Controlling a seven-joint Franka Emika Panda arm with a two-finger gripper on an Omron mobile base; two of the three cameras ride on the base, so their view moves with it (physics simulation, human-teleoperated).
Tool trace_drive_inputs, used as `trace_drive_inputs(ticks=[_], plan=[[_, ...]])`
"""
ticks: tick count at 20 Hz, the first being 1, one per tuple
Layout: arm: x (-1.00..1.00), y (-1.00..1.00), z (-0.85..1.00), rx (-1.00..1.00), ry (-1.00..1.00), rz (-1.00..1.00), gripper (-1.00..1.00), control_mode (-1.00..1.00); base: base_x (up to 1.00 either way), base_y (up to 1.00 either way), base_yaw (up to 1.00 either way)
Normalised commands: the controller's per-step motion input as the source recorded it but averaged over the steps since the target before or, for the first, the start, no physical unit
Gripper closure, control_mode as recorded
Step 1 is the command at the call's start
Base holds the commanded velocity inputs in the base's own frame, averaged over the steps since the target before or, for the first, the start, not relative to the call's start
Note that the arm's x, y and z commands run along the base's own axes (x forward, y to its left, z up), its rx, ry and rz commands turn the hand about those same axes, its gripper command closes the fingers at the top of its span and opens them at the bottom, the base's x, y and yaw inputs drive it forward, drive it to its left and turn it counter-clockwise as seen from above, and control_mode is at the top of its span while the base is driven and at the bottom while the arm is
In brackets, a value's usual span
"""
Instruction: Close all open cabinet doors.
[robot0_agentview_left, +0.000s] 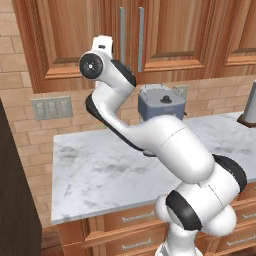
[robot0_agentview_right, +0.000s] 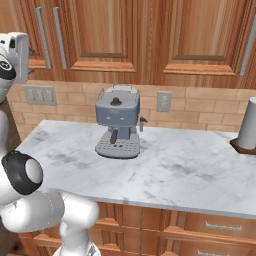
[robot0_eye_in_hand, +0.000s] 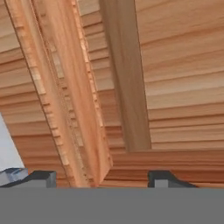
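Hand (robot0_eye_in_hand: 103, 179) raised close against a cabinet door (robot0_eye_in_hand: 175, 78) above the worktop (robot0_agentview_left: 100, 175); its dark fingertips (robot0_eye_in_hand: 41, 178) stand apart, nothing between them. Raised-panel frame (robot0_eye_in_hand: 70, 100) just ahead of the tips.

Step in hand, as I judge it: pushing or checking a wall door at the left of the row. The doors in both base views look flush. Next move likely calls for confirming closure, then backing off.

Count: two bar handles (robot0_agentview_left: 122, 32) side by side right of the raised hand; one espresso machine (robot0_agentview_right: 118, 127); one grey cylinder (robot0_agentview_right: 247, 125).
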Motion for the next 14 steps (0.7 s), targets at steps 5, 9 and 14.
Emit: trace_drive_inputs(ticks=[5,9,14], plan=[[0.54,-0.24,-0.15,0.00,0.05,0.01,-1.00,-1.00,0.00,0.00,0.00],[0.05,-0.02,-0.40,-0.03,0.06,0.00,-1.00,-1.00,0.00,0.00,0.00],[-0.10,0.00,-0.46,-0.07,0.04,0.00,-1.00,-1.00,0.00,0.00,0.00]])
